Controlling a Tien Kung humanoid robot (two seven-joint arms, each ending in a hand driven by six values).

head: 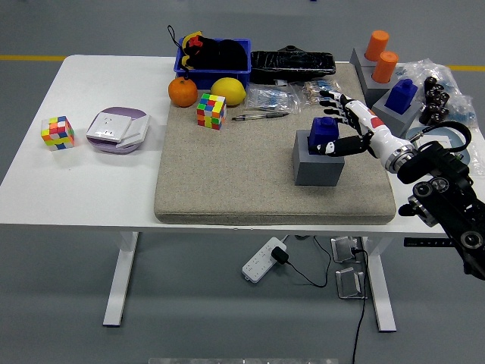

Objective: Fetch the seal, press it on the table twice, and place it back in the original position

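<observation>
Robot hand [339, 125], right, fingers spread around one blue seal [323, 134] atop gray block [317, 164]; two Rubik's cubes [211, 111].

Lighting bright, even, overhead; I note soft short shadows under objects, white surface [91, 182] glare-free, focus sharp throughout.

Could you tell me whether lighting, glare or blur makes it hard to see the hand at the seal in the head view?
Head view: lighting is even and soft, with faint shadows on the grey mat and no glare; the blue seal and its grey base are sharp; the right hand is slightly soft, fingers spread at the seal, contact unclear.
</observation>
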